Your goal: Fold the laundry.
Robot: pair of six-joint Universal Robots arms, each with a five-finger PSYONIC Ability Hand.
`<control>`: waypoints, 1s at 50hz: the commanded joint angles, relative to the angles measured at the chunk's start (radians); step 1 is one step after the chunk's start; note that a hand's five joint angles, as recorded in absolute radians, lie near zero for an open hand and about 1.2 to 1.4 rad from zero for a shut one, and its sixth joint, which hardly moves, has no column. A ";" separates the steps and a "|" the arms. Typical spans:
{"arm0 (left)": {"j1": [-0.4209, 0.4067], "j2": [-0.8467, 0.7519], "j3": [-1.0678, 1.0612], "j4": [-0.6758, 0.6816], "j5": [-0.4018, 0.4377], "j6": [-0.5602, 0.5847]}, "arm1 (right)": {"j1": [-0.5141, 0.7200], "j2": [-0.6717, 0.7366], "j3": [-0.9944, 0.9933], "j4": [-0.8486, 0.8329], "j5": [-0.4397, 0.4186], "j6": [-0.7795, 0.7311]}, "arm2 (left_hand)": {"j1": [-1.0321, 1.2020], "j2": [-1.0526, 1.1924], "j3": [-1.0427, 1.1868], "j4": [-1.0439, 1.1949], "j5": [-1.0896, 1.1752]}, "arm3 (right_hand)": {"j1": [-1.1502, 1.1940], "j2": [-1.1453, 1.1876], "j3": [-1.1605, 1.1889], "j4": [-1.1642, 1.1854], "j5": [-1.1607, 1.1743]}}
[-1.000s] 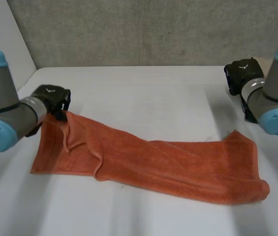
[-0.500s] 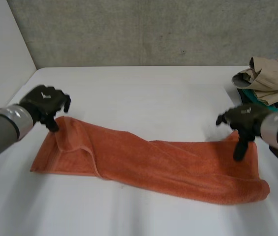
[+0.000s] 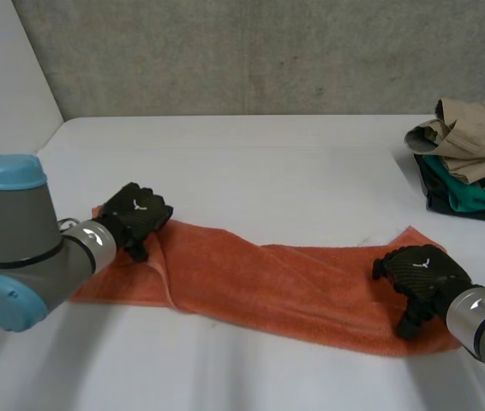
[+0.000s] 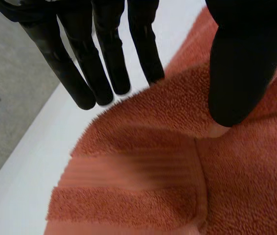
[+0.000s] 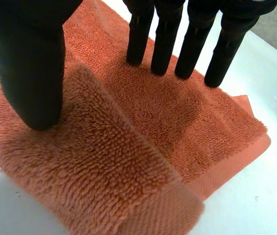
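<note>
Head view: left hand [image 3: 136, 219], right hand [image 3: 422, 274] now down on towel [image 3: 268, 278] ends

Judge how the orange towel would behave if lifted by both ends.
Probably floppy: the orange towel lies wrinkled and doubled over, so its middle would likely sag. Its thick pile looks grippy, unlikely to slip from the left hand or right hand. Pushed, it would probably bunch rather than slide.

free: bare table [image 3: 260, 171] beyond towel [image 3: 268, 282], left to middle | obstacle: clothes pile [image 3: 470, 150], far right edge
</note>
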 commanded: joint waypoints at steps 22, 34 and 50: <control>0.057 0.271 -0.102 -0.075 -0.019 -0.090 | 0.082 0.314 -0.653 0.034 0.031 0.029 | 0.557 0.591 0.593 0.590 0.595 | 0.836 0.838 0.845 0.841 0.838; 0.020 0.351 -0.086 -0.129 -0.011 -0.182 | 0.145 0.581 -1.019 0.173 0.132 0.012 | 0.557 0.591 0.593 0.590 0.595 | -0.386 -0.384 -0.377 -0.381 -0.384; -0.133 0.533 0.070 -0.287 -0.032 -0.271 | 0.197 0.089 -0.490 0.256 0.186 0.259 | 0.557 0.591 0.593 0.590 0.595 | -0.386 -0.384 -0.377 -0.381 -0.384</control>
